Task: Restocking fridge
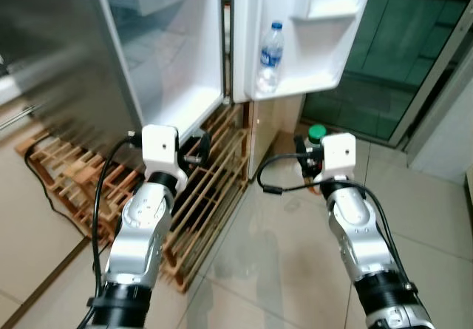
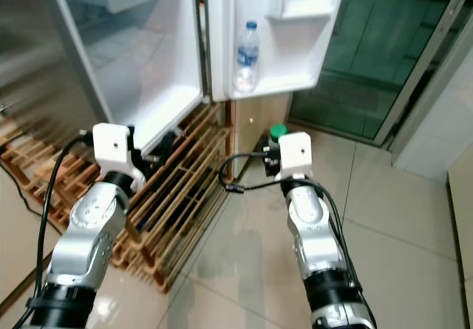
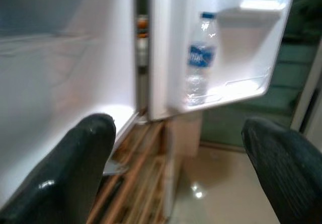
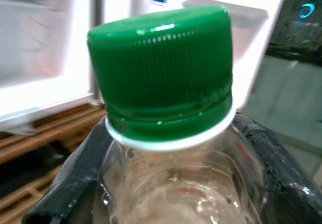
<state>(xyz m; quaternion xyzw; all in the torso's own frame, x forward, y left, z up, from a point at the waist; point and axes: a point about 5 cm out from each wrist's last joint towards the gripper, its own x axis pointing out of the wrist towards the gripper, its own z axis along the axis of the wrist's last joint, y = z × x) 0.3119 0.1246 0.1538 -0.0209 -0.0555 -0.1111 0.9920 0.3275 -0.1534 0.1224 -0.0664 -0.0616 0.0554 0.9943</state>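
The fridge stands with its door open. A clear water bottle [image 1: 270,57] with a blue label stands upright in the lowest shelf of the door [image 1: 314,85]; the left wrist view also shows this water bottle [image 3: 200,58]. My right gripper [image 1: 313,160] is shut on a clear bottle with a green cap [image 4: 162,70], held upright low in front of the door; its green cap [image 1: 317,131] peeks above the wrist. My left gripper [image 1: 198,151] is open and holds nothing, by the fridge compartment's bottom edge. Its two black fingers [image 3: 70,173] stand wide apart.
A wooden slatted pallet [image 1: 199,203] lies on the floor under the fridge, a black cable [image 1: 44,188] across it. Glossy beige tiles [image 1: 281,270] spread to the right. A dark glass door [image 1: 399,55] and white frame stand behind the fridge door.
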